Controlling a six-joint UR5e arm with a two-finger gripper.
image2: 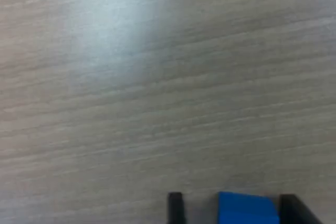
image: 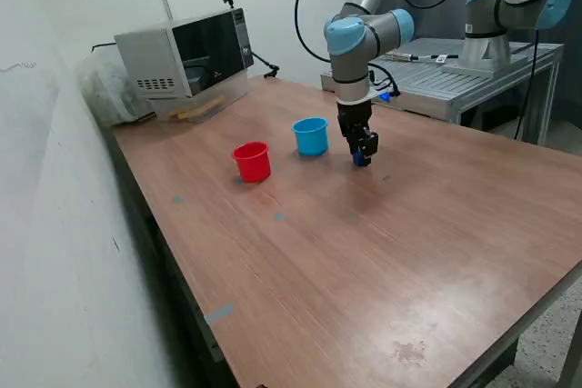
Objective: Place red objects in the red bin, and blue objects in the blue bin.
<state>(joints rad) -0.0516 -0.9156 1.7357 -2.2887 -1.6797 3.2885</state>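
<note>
Hanging low over the wooden tabletop right of center in the exterior view, the hand points straight down with a blue cube between its fingertips. The wrist view shows that cube at the bottom edge of the frame, sitting between two dark fingers; it lies against one finger, while a gap shows between it and the other, so I cannot tell whether the grip is firm or merely loose around it. Whether the cube touches the tabletop or hangs just above it is also unclear. Left of the hand in the exterior view stands the blue cup, upright and near the hand but apart from it. Further left and slightly lower in the frame stands the red cup, also upright, just beside the blue one without touching. A microwave sits at the tabletop's far edge, in the upper left of the frame. Behind the hand, in the upper right, the arm's own base rests on a metal bench.
</note>
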